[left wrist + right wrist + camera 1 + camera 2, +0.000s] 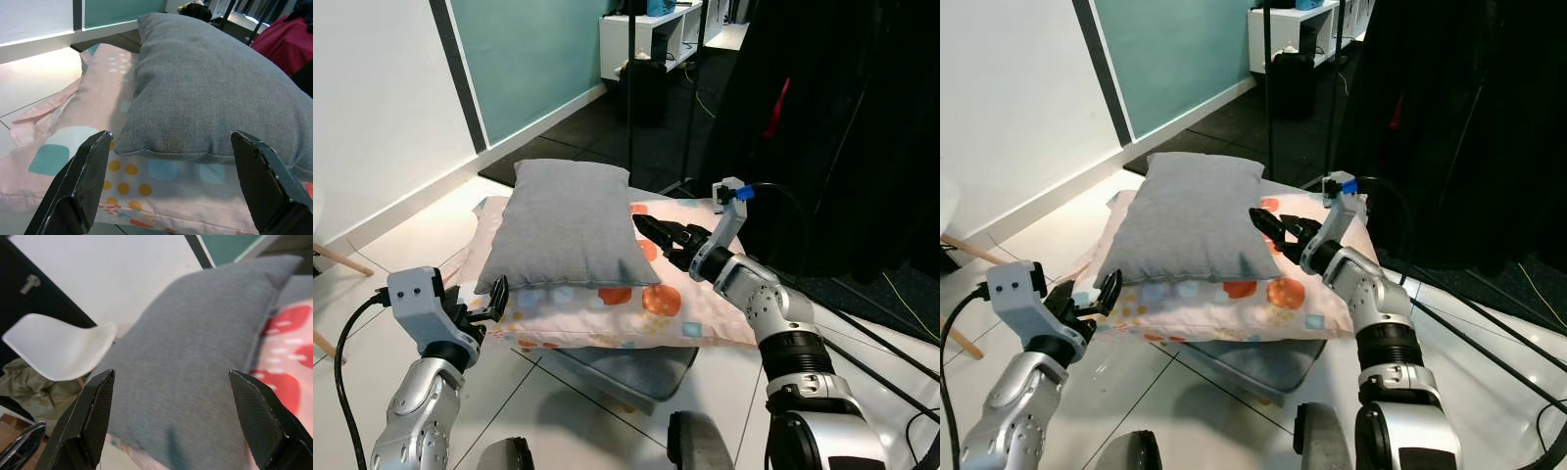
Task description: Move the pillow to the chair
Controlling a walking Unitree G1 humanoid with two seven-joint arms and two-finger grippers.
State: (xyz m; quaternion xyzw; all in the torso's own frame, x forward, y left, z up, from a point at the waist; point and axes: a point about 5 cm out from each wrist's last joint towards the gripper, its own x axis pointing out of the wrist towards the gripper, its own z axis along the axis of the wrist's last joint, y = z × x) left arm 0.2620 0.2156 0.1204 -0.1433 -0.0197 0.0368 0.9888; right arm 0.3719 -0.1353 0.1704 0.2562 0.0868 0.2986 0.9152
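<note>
Reaching in from both sides, the left gripper and right gripper stand spread wide and empty — the grey pillow lies between them on a patterned cushion. Next, I'd judge, both must close in before carrying it to the white chair.

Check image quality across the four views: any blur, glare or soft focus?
Left eye view: sharp, even light, soft reflections on the white floor tiles. Right eye view: the same. Left wrist view: grey pillow crisp, bright patch on the floor behind it. Right wrist view: softest; white chair and pillow edge slightly blurred, open right claw fingers sharp.
</note>
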